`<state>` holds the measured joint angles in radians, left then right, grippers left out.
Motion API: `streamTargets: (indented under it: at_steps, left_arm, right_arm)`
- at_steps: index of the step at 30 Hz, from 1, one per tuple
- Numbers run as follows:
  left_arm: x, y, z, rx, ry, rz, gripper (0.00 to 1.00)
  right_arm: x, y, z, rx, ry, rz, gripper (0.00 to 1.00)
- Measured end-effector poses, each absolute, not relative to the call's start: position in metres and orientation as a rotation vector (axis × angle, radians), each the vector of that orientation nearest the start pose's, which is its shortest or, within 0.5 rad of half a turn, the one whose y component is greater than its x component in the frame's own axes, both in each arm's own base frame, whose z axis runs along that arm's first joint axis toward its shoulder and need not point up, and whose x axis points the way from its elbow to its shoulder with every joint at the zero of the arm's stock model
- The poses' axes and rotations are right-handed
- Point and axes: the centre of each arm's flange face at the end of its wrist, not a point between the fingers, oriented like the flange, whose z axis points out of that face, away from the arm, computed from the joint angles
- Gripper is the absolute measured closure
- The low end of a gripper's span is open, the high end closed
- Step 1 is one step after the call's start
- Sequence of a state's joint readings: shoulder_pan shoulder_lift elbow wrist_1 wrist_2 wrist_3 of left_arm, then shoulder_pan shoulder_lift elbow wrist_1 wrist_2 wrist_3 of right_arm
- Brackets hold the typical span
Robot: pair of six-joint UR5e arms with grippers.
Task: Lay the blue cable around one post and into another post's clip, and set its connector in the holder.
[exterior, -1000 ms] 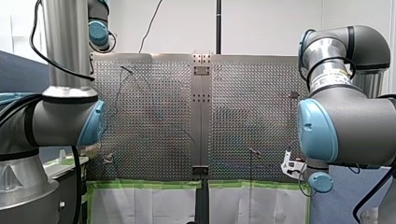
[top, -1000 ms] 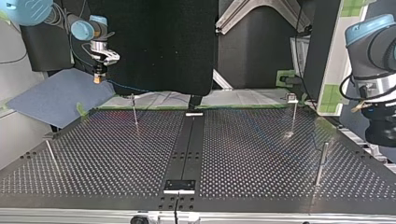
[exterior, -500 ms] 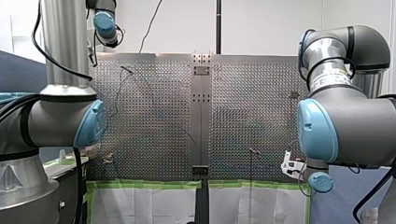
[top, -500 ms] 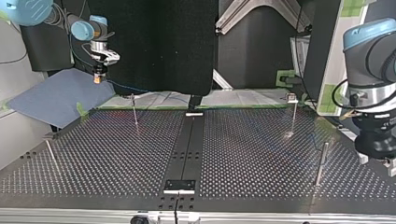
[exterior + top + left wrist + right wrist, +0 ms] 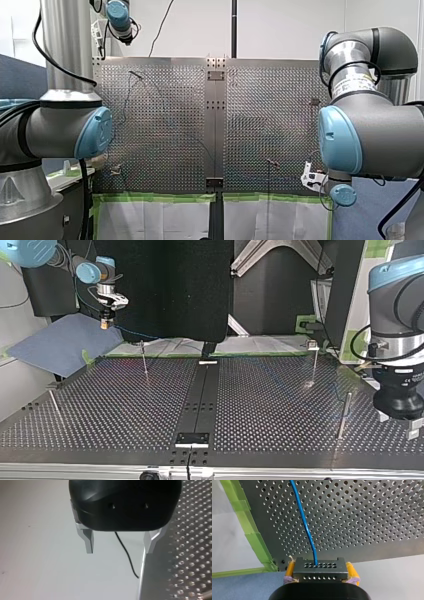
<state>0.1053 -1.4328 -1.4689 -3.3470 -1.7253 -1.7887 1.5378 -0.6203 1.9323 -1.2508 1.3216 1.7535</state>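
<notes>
Front view: bright, flat light. White wall point(image 5: 280, 30) at 12 o'clock is nearly blown out, and the perforated table point(image 5: 165, 125) shows a mottled sheen.
Top view: dimmer. Black backdrop point(image 5: 190, 290) at 12 o'clock, faint coloured glints across the table.
Left wrist view: my left gripper point(image 5: 119, 551) is soft, its housing a dark blur. Table holes glint at its 3 o'clock.
Right wrist view: even light. Blue cable point(image 5: 305, 525) and the connector point(image 5: 320, 572) in my right gripper point(image 5: 320, 566) are crisp.

The cable point(image 5: 305, 522) is blue, the hole-dotted table point(image 5: 367, 517) silver, the perforated connector point(image 5: 320, 570) dark grey, the pads point(image 5: 351, 570) yellow, and the tape point(image 5: 249, 523) at the connector's ten o'clock green.
</notes>
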Motion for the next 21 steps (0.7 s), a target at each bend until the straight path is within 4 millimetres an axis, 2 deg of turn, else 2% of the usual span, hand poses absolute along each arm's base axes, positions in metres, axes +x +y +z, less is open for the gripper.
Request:
streamTargets:
  at_steps: [5, 12, 21]
  left_arm:
    - [0.429, -0.081, 0.564, -0.341, 1.568, 0.070, 0.00]
    - [0.419, -0.090, 0.530, -0.282, 1.710, 0.133, 0.00]
    - [0.409, -0.101, 0.526, -0.163, 1.806, 0.152, 0.00]
  right_arm:
    - [0.140, -0.541, -0.075, 1.331, -1.307, 1.468, 1.00]
    - [0.140, -0.541, -0.076, 1.332, -1.310, 1.468, 1.00]
    - [0.140, -0.541, -0.075, 1.331, -1.310, 1.469, 1.00]
